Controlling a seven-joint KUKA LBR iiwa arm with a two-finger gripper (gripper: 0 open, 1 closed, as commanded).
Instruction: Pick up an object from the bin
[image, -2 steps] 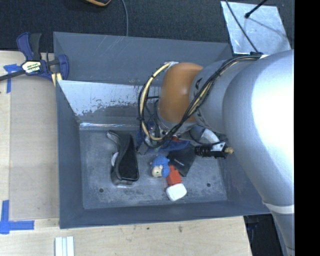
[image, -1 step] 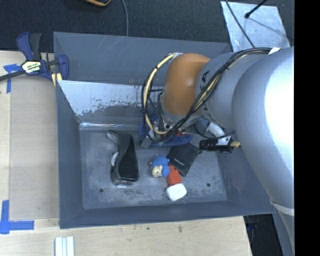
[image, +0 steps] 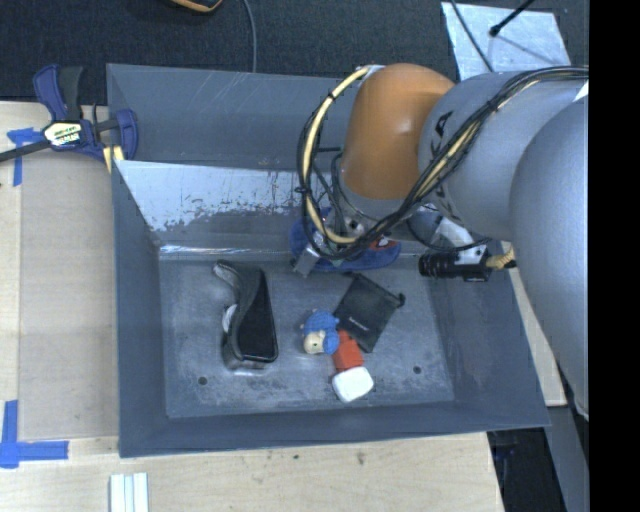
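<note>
While my arm comes in from the right, my tool (image: 318, 256) hangs low at the back of the bin (image: 140, 330), just in front of the foot of the rear wall and a little right of the middle. My orange cover (image: 385, 130) and the loop of yellow and black cables (image: 322, 170) lie over it, so I cannot tell whether the tool is apart or together, or whether anything is clamped in it.

Directly beneath the tool lies a blue soft-looking thing (image: 375, 258), close against the rear wall, with its edges showing on either side of my wrist. I cannot tell whether the tool touches it.

The other things lie on the bin floor, nearer the front. To the left of the tool is a black oblong case (image: 256, 322), lying lengthwise from back to front, with a grey curved piece (image: 232, 285) running along its left side and touching it. Near the middle sits a small blue and cream toy (image: 319, 334). Just to its right lies a black flat pouch (image: 366, 310), tilted at an angle, its far corner near the blue thing. In front of the pouch, touching the toy, lies a red piece with a white cap (image: 351, 372), the white end pointing to the front wall.
</note>
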